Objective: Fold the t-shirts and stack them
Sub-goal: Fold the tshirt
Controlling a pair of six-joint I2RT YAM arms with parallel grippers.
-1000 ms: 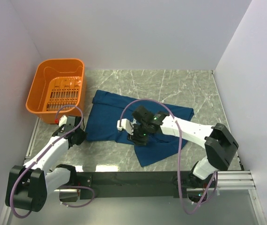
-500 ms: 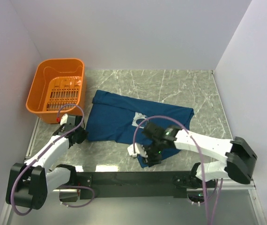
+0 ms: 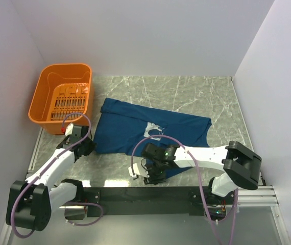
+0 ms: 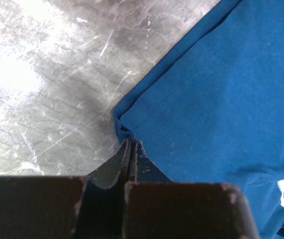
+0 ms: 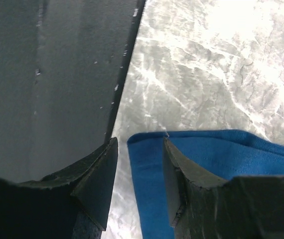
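The navy-blue t-shirt (image 3: 135, 130) lies spread on the marble table, its white print (image 3: 154, 130) facing up. My left gripper (image 3: 88, 148) sits at the shirt's near-left corner. In the left wrist view its jaws (image 4: 131, 143) are pressed together with the hem corner of the t-shirt (image 4: 212, 99) pinched at their tips. My right gripper (image 3: 152, 177) is at the shirt's near tip by the table's front edge. In the right wrist view it (image 5: 139, 143) is open, with the folded edge of the t-shirt (image 5: 221, 149) lying between the fingers, unpinched.
An orange plastic basket (image 3: 43, 104) stands at the back left, a little beyond my left gripper. The black base rail (image 3: 120, 194) runs along the near edge, just below my right gripper, and shows as a dark slab in the right wrist view (image 5: 57, 74). White walls close in three sides.
My right gripper has moved from the middle of the shirt toward me to its near tip, uncovering the white print. The left arm has not moved.
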